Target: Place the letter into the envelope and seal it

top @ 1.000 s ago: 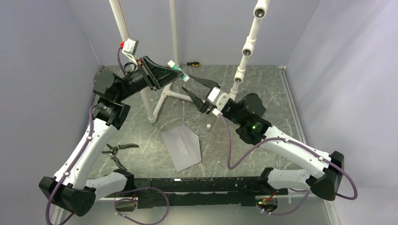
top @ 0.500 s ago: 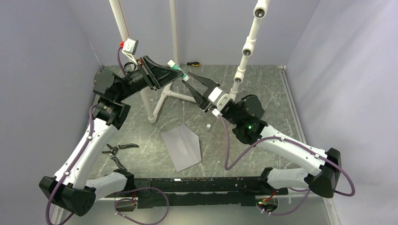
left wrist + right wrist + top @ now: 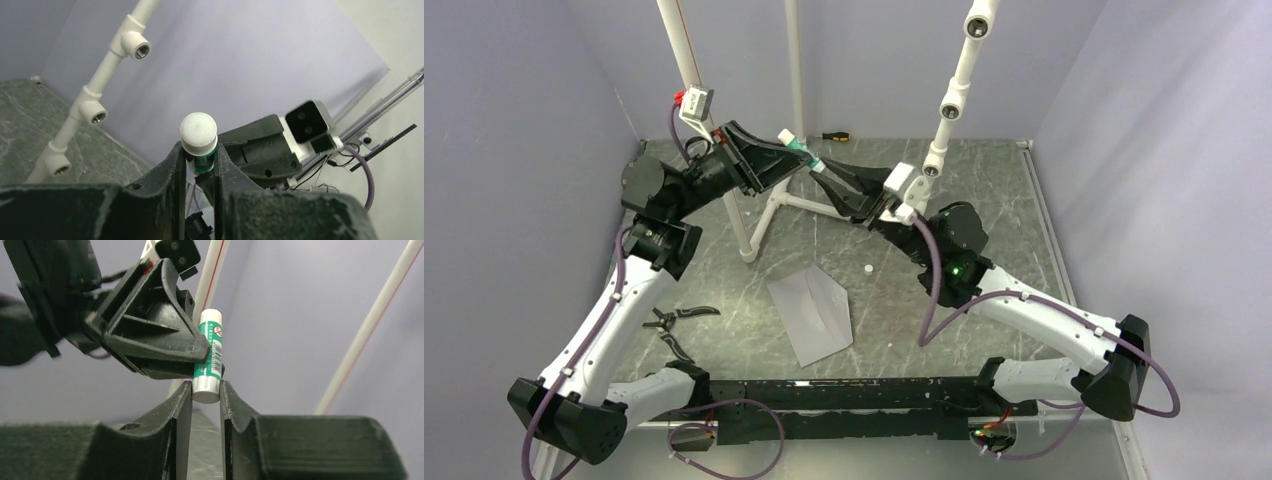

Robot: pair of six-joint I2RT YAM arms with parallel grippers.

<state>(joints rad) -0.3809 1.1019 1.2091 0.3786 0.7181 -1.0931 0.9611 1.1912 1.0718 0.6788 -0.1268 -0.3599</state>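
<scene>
The pale grey envelope (image 3: pixel 810 314) lies flat on the table in front of the arms, with no gripper near it. The tan letter is not in view. My left gripper (image 3: pixel 797 153) is raised at the back and shut on a green and white glue stick (image 3: pixel 804 150). That stick shows in the left wrist view (image 3: pixel 199 132), held between the fingers of the left gripper (image 3: pixel 200 152). My right gripper (image 3: pixel 821 170) meets it from the right. In the right wrist view the right gripper (image 3: pixel 206 388) has its fingers closed on the white lower end of the stick (image 3: pixel 209 355).
A white pipe stand (image 3: pixel 764 210) rises behind the envelope, and a jointed white pipe (image 3: pixel 949 100) stands at the back right. Black pliers (image 3: pixel 674 322) lie at the left, a screwdriver (image 3: pixel 834 135) at the back, and a small white round piece (image 3: pixel 867 268) near the envelope.
My right gripper was wide open below the glue stick. It has closed on the stick's free end. The left gripper has kept hold of the stick.
</scene>
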